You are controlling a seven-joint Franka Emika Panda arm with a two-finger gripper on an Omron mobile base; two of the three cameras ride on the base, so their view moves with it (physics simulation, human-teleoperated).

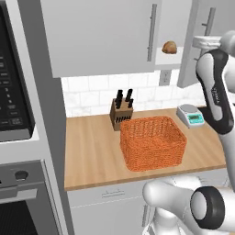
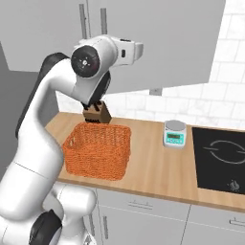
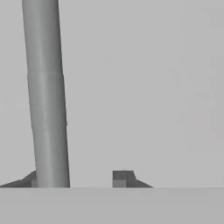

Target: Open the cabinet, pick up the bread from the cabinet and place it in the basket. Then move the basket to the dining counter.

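My gripper (image 3: 78, 177) stands half open around the cabinet's bar handle (image 3: 46, 96), not clamped. I'd close squarely before swinging wider; the bread (image 1: 169, 47) sits on its shelf.

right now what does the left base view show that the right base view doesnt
Left base view alone: the bread on the white shelf of the part-open cabinet, and the oven and microwave at the left edge.

Right base view alone: most of the black cooktop set into the worktop at the right.

Both: the orange basket, with nothing in it, the knife block behind it, the small kitchen scale, the wood worktop and the tiled wall.
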